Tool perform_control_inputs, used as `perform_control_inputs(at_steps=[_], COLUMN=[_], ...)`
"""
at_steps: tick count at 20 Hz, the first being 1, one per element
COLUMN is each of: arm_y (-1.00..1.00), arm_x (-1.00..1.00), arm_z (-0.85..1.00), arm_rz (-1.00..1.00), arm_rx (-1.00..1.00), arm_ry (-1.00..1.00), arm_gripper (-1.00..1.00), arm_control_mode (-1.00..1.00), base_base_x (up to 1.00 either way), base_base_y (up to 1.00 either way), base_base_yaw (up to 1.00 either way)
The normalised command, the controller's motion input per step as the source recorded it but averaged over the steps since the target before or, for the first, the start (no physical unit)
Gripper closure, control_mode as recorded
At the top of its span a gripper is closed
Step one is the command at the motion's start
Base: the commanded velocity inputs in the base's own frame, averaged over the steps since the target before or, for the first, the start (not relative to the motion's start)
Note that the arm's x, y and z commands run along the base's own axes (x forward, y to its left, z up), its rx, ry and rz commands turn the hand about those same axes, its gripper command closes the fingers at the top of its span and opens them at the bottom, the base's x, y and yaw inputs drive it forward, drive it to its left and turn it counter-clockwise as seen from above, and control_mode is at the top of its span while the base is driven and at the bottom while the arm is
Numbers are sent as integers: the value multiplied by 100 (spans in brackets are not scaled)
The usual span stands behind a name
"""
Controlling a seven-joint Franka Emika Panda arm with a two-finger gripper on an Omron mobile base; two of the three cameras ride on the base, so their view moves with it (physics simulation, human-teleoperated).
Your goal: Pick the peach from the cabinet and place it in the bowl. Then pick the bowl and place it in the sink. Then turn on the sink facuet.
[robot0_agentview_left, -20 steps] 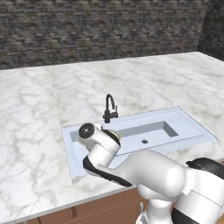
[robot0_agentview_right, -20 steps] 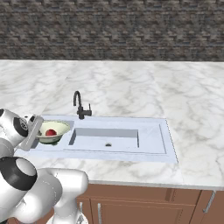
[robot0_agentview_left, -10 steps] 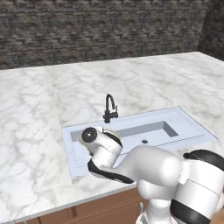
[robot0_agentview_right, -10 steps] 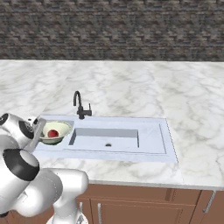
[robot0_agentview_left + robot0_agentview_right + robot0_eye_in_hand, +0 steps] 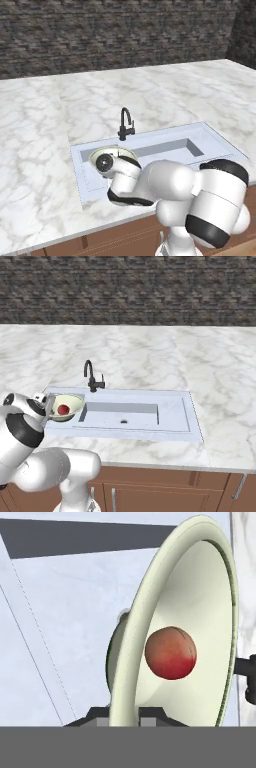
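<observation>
Arm bends low and left in the left base view, its wrist covering most of the bowl point(image 5: 102, 151) in the sink point(image 5: 210, 142) beside the faucet point(image 5: 125, 123). Right base view: peach point(image 5: 63, 409) lies inside the bowl. Hand view: gripper point(image 5: 125, 714) pinches the bowl's rim.
</observation>
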Motion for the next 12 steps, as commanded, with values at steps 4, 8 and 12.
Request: perform_control_inputs(at_steps=[4,8,12], arm_y=[23,28,7], arm_x=[4,16,27], arm_z=[-16,-11,-6], arm_rz=[0,0,0], arm_rx=[1,0,0], arm_ry=[0,0,0], arm_gripper=[100,100,100], arm_control_mode=[-100,-100,-100], base_base_x=[0,0,0], base_base_y=[0,0,0], base_base_yaw=[0,0,0])
